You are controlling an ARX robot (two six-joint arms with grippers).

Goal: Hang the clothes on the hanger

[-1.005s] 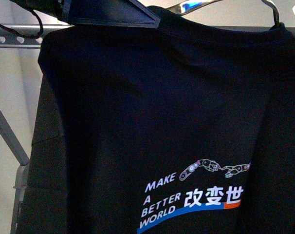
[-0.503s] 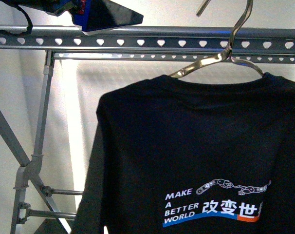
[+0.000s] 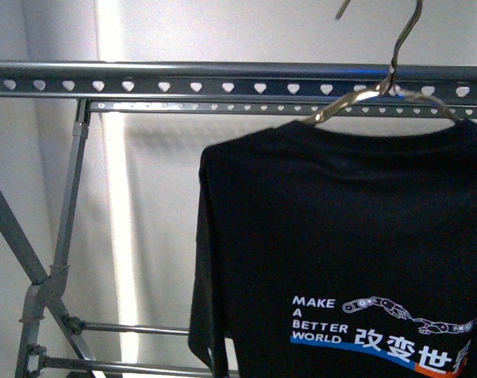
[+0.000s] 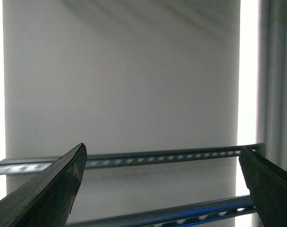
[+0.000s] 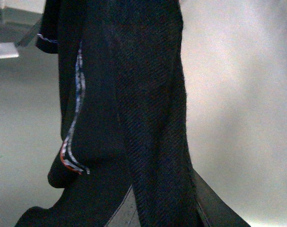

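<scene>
The clothes [image 3: 341, 236], a black T-shirt with a white "MAKE A BETTER WORLD" print, hang at the right of the front view on a thin silver wire frame [image 3: 380, 90]. The frame's hook rises above the rail. The hanger [image 3: 183, 79], a dark grey rack, spans the view with its heart-punched rail behind the shirt's collar. In the left wrist view my left gripper [image 4: 162, 189] is open and holds nothing, with the hanger's rails [image 4: 157, 158] beyond it. In the right wrist view my right gripper [image 5: 167, 208] is shut on a fold of the clothes [image 5: 134, 94]. Neither gripper shows in the front view.
The rack's slanted legs [image 3: 18, 236] and low crossbars [image 3: 128, 327] stand at the left. Behind it is a pale wall [image 3: 144, 197] with a bright vertical strip. A second thinner punched rail [image 3: 223, 106] runs just under the top rail.
The shirt filled the front view a second ago; it now hangs smaller and further right, baring the rail. My left gripper has gone from the front view's top left.
</scene>
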